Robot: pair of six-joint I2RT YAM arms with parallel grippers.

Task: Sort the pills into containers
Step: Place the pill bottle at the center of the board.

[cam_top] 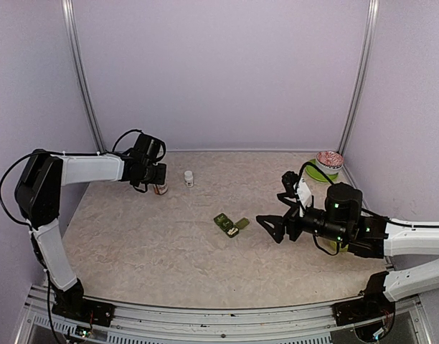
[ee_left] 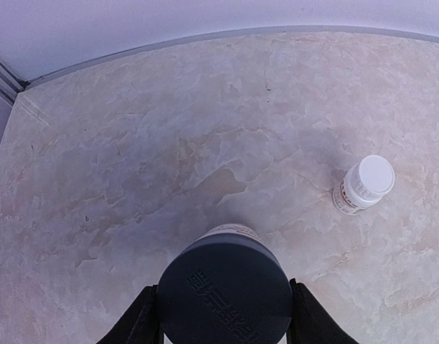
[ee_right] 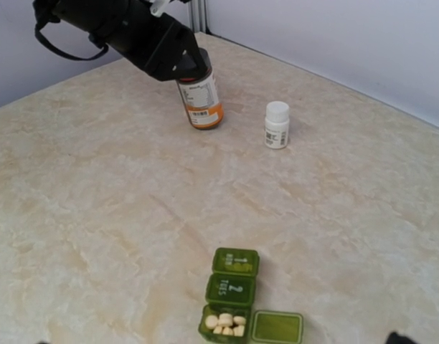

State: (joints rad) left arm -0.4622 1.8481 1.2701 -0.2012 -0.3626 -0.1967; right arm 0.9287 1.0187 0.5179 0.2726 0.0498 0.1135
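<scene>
Bottle cap [ee_left: 224, 290]: I'm clamping it with my left hand [cam_top: 155, 176], bottle [ee_right: 199, 100] standing on the table [ee_left: 133, 143] back-left, about to let go. Right hand [cam_top: 275, 226] is hovering spread apart near the pill box [ee_right: 230, 287], pills [ee_right: 225, 324] in its open compartment.

Beige marbled table [ee_right: 97, 215]; amber bottle [ee_right: 200, 100], dark cap [ee_left: 223, 290]; white bottle [ee_right: 277, 125]; green pill organizer [ee_right: 232, 290] holding cream pills [ee_right: 225, 324]; perhaps pink-patterned bowl [cam_top: 329, 159].

Soft, even, bright light fills all three views. In the left wrist view a faint, blurry shadow spreads over the table [ee_left: 119, 143] around the dark cap [ee_left: 224, 290]. There the table's far edge bows from lens distortion.
</scene>
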